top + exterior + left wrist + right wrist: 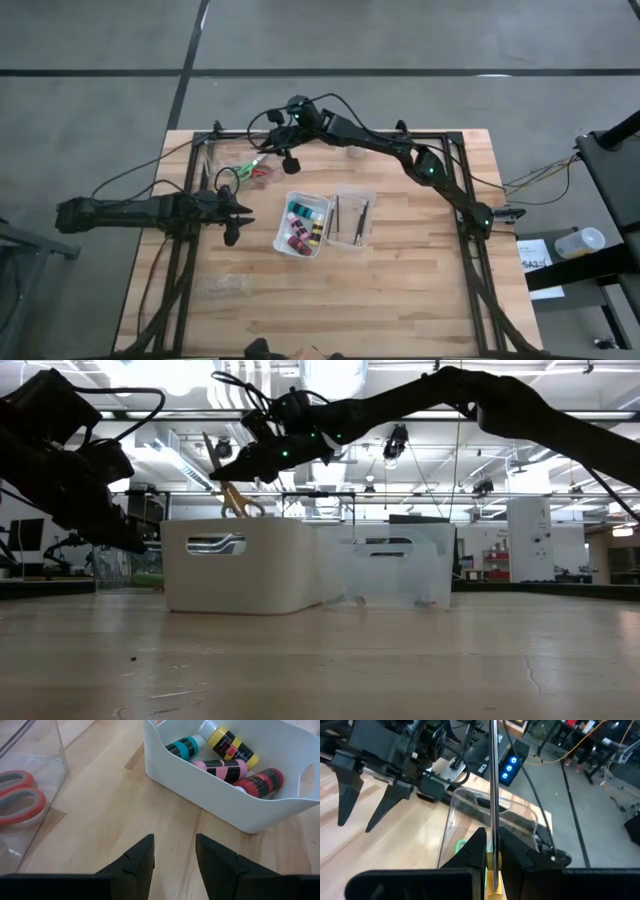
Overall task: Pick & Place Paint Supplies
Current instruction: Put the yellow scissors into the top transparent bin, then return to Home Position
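Note:
My right gripper reaches across to the far left of the table and is shut on yellow-handled scissors. It holds them in the air above a clear bin, in which red-handled scissors lie. My left gripper hovers open and empty over bare wood near the table's left edge, between that clear bin and a white bin. Several paint bottles lie in the white bin. A second clear bin, to the right of the white one, holds thin dark brushes. My right gripper pinches the scissors between its two fingers just above the yellow handles. The closed blades run on past the fingertips, and in the low view they point up. The handles hang below the fingers, and the scissors are lifted clear above the clear bin.
A small white round cup stands near the table's far edge. A clear plastic wrap lies near the front left. Black frame rails run along the table's left and right sides. Bare wood lies in front of the bins.

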